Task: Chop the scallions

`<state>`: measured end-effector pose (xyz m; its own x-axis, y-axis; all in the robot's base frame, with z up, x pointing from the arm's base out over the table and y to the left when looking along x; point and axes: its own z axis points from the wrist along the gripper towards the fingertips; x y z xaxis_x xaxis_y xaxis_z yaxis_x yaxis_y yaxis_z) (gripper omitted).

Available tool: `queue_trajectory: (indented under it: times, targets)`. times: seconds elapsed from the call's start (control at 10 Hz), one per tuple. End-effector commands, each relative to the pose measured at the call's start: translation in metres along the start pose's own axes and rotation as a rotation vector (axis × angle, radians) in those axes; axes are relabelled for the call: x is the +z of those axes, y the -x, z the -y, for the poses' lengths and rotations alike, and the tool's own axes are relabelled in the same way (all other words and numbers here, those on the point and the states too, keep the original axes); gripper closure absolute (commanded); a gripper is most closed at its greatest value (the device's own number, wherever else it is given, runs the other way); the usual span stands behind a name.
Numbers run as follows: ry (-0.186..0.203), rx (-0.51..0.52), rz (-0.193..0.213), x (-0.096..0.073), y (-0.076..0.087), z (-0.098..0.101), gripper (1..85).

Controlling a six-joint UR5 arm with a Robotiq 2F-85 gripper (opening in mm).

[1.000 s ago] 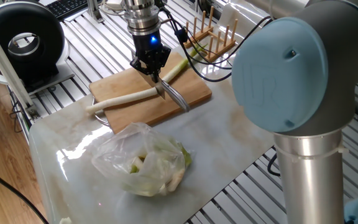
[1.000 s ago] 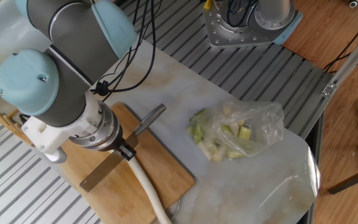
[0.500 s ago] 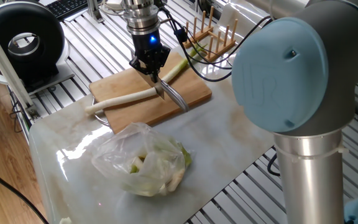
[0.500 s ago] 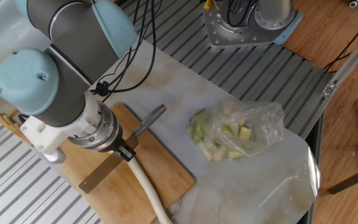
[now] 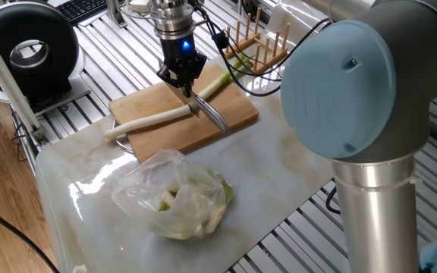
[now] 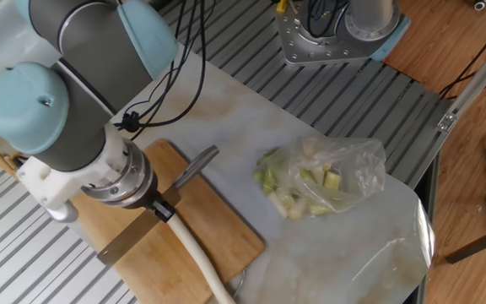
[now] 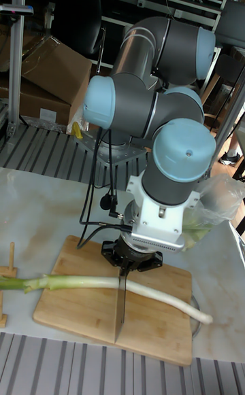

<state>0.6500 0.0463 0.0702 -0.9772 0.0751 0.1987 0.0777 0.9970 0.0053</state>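
The scallions are one long uncut stalk, white at the left end and pale green toward the rack, lying across the wooden board. My gripper stands over the stalk's middle, shut on a knife whose grey handle sticks out to the right. In the tall fixed view the gripper holds the blade upright, crossing the stalk at right angles. From the other side, the wrist hides all but the tips of the fingers; the blade and the stalk's white end show below it.
A clear plastic bag of pale green vegetable pieces lies on the marble slab in front of the board. A wooden peg rack stands behind the board. A black round device sits at the far left.
The gripper and knife have shifted only a little, toward the left in one fixed view and hardly at all in the other. The stalk and bag have not moved.
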Motion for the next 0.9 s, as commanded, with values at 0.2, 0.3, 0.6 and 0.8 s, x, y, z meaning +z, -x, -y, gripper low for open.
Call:
queue_trajectory:
  times: [0.2,0.3,0.6,0.8]
  targets:
    - [0.022,-0.003,0.009,-0.003,0.006,-0.001,84.3]
    - [0.022,-0.001,0.007,0.0,0.003,-0.003,84.3]
    - [0.01,-0.006,-0.022,0.009,-0.013,-0.003,84.3]
    - [0.001,-0.011,-0.05,0.013,-0.023,0.0,84.3]
